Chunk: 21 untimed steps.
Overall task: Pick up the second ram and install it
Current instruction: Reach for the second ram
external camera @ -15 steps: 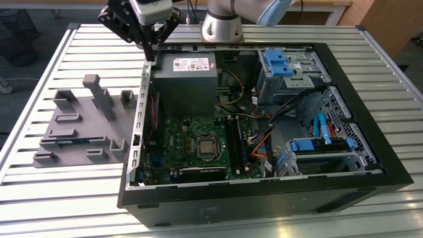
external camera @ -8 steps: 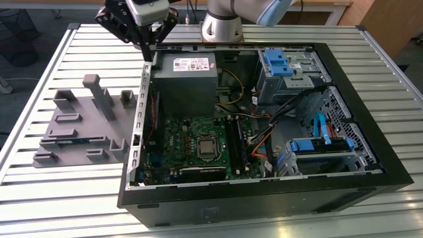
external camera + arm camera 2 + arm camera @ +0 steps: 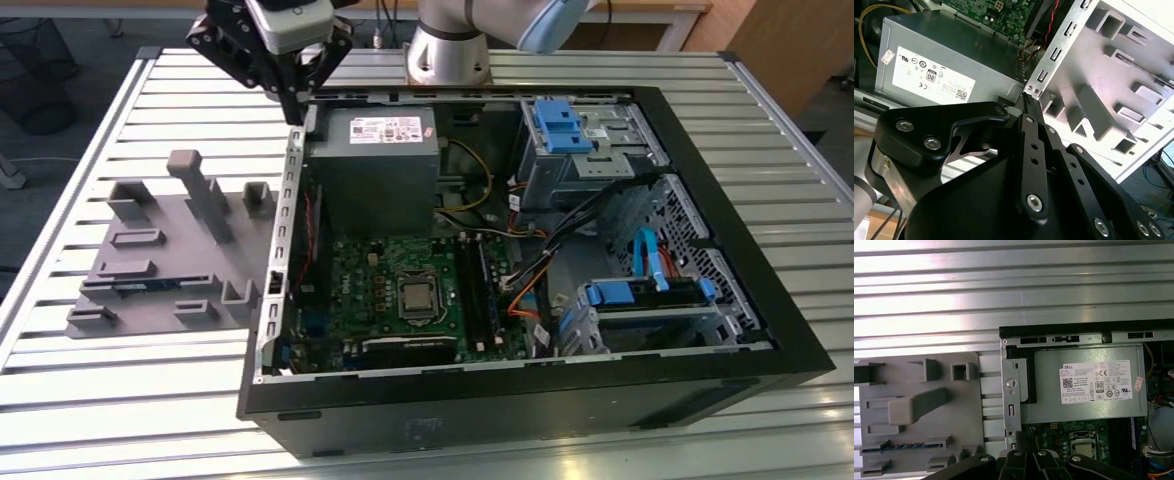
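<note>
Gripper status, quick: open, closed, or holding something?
Gripper: closed, empty, above a corner of the open black computer case; the dark blue-green memory stick sits in the grey plastic fixture.

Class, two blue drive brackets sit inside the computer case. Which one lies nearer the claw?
The upper blue bracket in the exterior view, close to the grey power supply. The lower blue bracket sits much farther from the claw.

An open computer case (image 3: 534,410) lies on the table (image 3: 120,420). Inside it sit a power supply (image 3: 374,175) and a green motherboard (image 3: 360,280); a grey fixture (image 3: 147,290) lies beside it.
</note>
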### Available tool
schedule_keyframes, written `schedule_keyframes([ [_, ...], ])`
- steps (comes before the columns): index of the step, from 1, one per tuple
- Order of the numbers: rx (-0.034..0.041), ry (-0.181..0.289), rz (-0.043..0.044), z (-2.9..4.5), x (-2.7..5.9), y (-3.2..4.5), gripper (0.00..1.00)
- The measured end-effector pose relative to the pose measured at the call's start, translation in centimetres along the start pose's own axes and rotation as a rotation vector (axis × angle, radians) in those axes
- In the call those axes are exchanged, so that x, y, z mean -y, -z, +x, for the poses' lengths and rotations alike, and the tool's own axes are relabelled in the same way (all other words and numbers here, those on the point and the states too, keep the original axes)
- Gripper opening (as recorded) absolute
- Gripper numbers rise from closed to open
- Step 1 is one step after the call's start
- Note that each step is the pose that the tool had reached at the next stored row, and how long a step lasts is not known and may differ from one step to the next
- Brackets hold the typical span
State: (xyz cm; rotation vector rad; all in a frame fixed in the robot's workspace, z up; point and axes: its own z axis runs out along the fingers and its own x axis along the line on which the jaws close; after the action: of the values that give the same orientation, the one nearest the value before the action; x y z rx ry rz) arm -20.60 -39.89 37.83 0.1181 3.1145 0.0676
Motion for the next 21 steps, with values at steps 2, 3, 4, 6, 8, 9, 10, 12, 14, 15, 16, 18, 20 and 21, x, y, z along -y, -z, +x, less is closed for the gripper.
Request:
schedule_keyframes([
  [2,-0.0002,0.000,0.0001,0.10,0.01,-0.02,0.11],
  [3,-0.0002,0.000,0.0000,0.15,0.01,-0.03,0.11],
  [4,-0.0003,0.000,0.0000,0.20,0.02,-0.04,0.11],
  [6,-0.0004,0.000,0.0000,0.29,0.02,-0.06,0.11],
  [8,-0.0005,0.000,0.0000,0.38,0.03,-0.08,0.11],
  [9,-0.0006,0.000,0.0001,0.43,0.03,-0.09,0.11],
  [10,-0.0006,0.000,0.0001,0.47,0.04,-0.10,0.11],
  [12,-0.0009,0.000,0.0002,0.56,0.05,-0.11,0.11],
  [14,-0.0009,0.000,0.0001,0.65,0.06,-0.14,0.11],
  [15,-0.0009,0.000,0.0001,0.69,0.06,-0.14,0.11],
  [16,-0.0010,0.000,0.0001,0.73,0.06,-0.16,0.11],
  [18,-0.0011,0.000,0.0001,0.83,0.07,-0.18,0.11],
  [20,-0.0011,0.000,0.0002,0.94,0.08,-0.19,0.11],
  [21,-0.0011,0.000,0.0001,1.00,0.09,-0.21,0.11],
])
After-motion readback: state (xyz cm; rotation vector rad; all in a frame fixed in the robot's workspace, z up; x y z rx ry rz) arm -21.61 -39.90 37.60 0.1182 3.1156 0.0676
